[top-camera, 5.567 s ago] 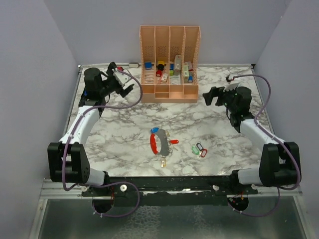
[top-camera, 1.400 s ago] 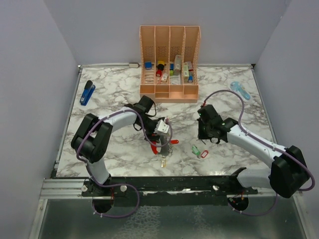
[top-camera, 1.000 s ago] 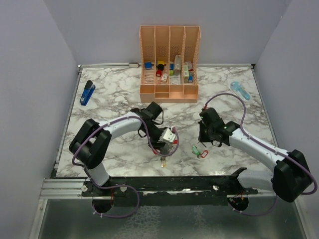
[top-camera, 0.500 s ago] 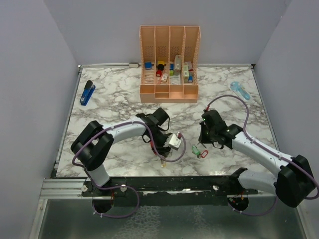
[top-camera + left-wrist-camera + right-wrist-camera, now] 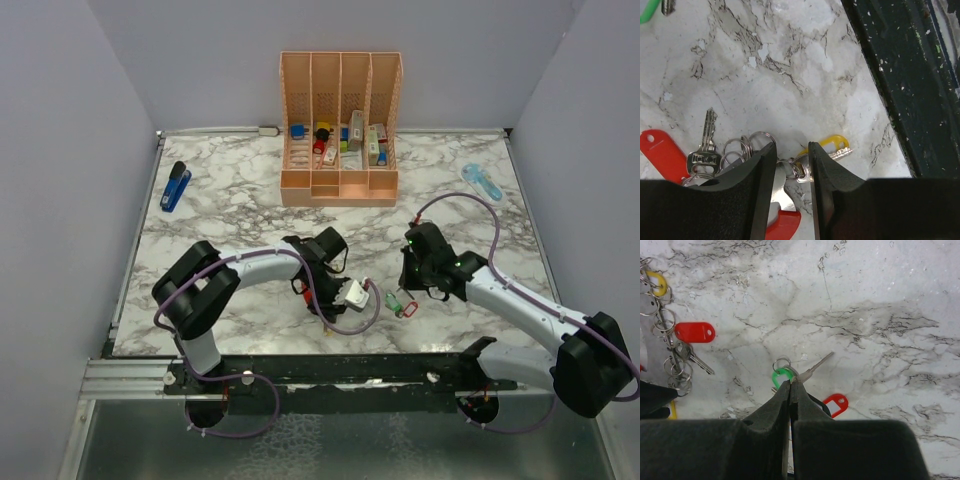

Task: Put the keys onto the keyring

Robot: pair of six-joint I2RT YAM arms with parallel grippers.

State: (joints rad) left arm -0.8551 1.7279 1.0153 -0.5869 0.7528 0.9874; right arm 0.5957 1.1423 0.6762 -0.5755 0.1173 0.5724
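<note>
The keyring, red with a grey metal side, lies on the marble with several small rings and keys bunched at it. Among them are a silver key on a red tag and a yellow-tagged key. My left gripper straddles the keyring's grey side, jaws a narrow gap apart with marble showing between them. In the top view the left gripper hides most of the keyring. My right gripper is shut, its tips holding a black-tagged key above a green-tagged key. A red tag lies beside it.
An orange compartment organiser stands at the back centre. A blue stapler lies far left and a light blue object far right. The black front rail runs close beside the left gripper.
The left gripper has slid toward the front edge over the keyring, and its jaws have narrowed. The right gripper, now shut, has come down and nearer to the green-tagged key.
</note>
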